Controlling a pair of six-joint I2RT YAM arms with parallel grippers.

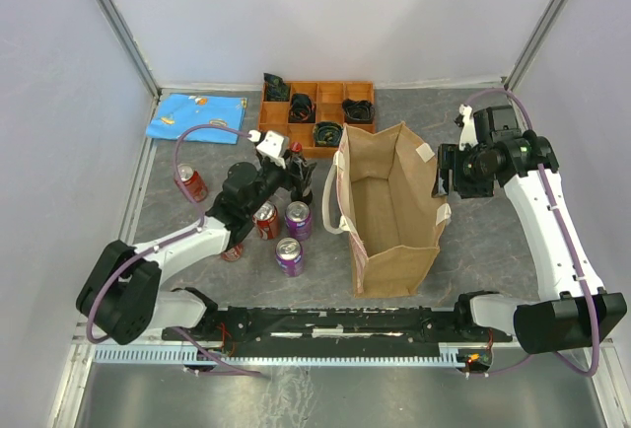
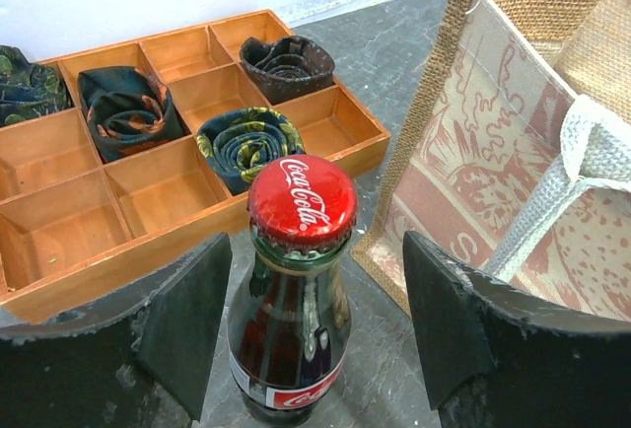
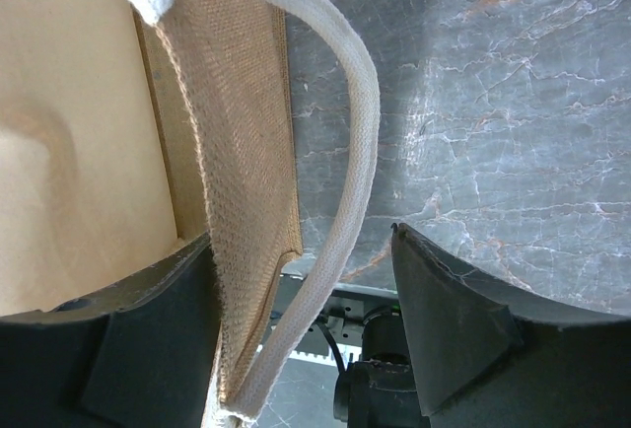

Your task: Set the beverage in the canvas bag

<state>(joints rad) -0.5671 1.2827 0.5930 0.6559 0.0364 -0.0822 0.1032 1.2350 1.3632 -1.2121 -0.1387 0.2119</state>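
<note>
**Left gripper**: jaws spread wide, straddling the upright Coca-Cola bottle at lower centre of the left wrist view. The left finger sits just beside the glass. The right finger stands clear of it. The red cap is on.

**Bottle position:** on the table, between the orange compartment tray and the canvas bag, outside the bag.

**Canvas bag:** upright, mouth open, centre-right of the top view.

**Right gripper**: jaws apart, one finger on each side of the bag's wall and whitish handle, not clamped.

**Other items:** rolled neckties in tray compartments. Soda cans stand left of the bag. A blue cloth lies at upper left.
</note>
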